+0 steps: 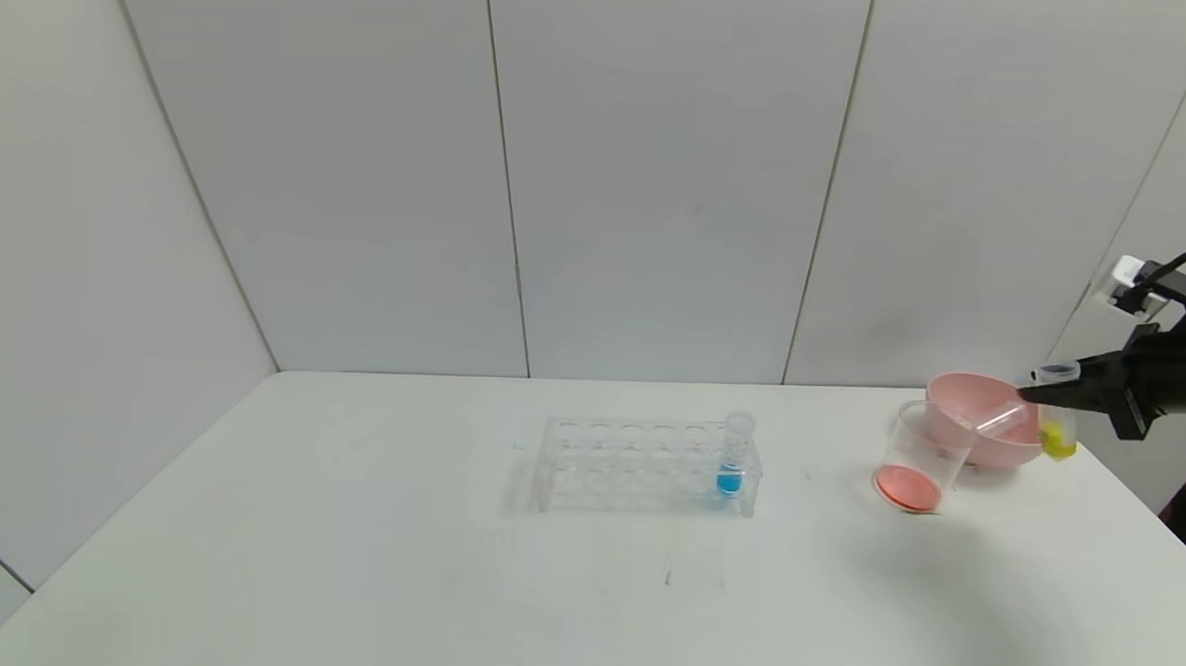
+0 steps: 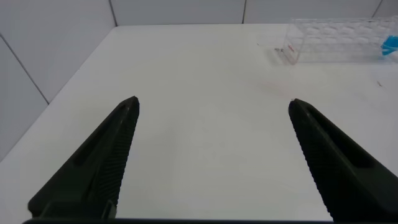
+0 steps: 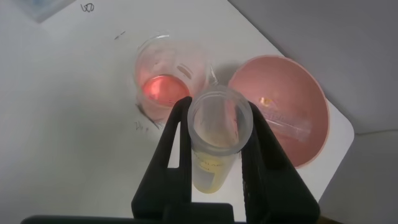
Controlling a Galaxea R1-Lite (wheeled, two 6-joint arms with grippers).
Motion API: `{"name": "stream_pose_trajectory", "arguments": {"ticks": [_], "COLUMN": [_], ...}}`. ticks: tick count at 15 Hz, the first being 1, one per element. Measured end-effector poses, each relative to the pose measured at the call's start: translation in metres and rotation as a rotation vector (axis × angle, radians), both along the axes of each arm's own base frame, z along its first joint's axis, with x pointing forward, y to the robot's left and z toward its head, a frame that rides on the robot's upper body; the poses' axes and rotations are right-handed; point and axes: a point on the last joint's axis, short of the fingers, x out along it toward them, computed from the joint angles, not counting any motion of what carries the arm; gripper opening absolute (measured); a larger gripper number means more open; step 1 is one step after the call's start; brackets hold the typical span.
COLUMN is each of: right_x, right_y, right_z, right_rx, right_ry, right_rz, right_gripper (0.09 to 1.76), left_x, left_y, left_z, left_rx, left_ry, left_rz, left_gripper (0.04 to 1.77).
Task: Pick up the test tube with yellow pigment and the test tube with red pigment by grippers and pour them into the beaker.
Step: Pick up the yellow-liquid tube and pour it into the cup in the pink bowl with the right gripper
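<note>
1. Right gripper (image 1: 1029, 392) is clamped on the test tube with yellow pigment (image 1: 1056, 425), holding it upright off the table, just beside the pink bowl's far-right side. My right wrist view shows both fingers tight against the tube's neck; most of the arm is cut off by the head view's right edge.
2. Left gripper (image 2: 214, 107) is jaws wide apart with nothing between them, over bare table (image 1: 343, 562). I only see it in its own wrist view; it's out of the head view.
3. Tube rack (image 1: 647, 466) sits mid-table, well apart from the right gripper, with a blue-liquid tube (image 1: 734, 454) in its right end. Clear plastic, so the hole rows are hard to make out.
4. Pink bowl (image 1: 961, 394) at far right, with an empty clear tube (image 1: 996, 423) lying tilted in it. I can't tell whether that's the red pigment tube.
5. Beaker (image 1: 921, 457) stands just in front-left of the bowl, not quite touching it, with red-orange liquid at the bottom.
</note>
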Motion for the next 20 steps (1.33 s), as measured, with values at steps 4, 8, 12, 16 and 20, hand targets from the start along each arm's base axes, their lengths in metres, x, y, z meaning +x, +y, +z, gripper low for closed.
{"name": "stream_pose_trajectory", "arguments": {"ticks": [4, 8, 12, 16, 20], "right_x": [0.035, 0.053, 0.059, 0.061, 0.053], "right_y": [0.014, 0.024, 0.026, 0.031, 0.045], "right_z": [0.003, 0.009, 0.018, 0.013, 0.014], "right_rx": [-0.079, -0.112, -0.237, -0.396, -0.530], "right_ry": [-0.026, 0.023, 0.040, 0.082, 0.155], "right_rz": [0.002, 0.032, 0.086, 0.088, 0.096], "right_gripper": [0.52, 0.52, 0.52, 0.52, 0.52], "left_x": [0.000, 0.000, 0.000, 0.000, 0.000], "left_y": [0.000, 0.000, 0.000, 0.000, 0.000], "left_z": [0.000, 0.000, 0.000, 0.000, 0.000], "left_rx": [0.000, 0.000, 0.000, 0.000, 0.000], "left_ry": [0.000, 0.000, 0.000, 0.000, 0.000], "left_rz": [0.000, 0.000, 0.000, 0.000, 0.000], "left_gripper": [1.72, 1.72, 1.72, 1.72, 1.72]}}
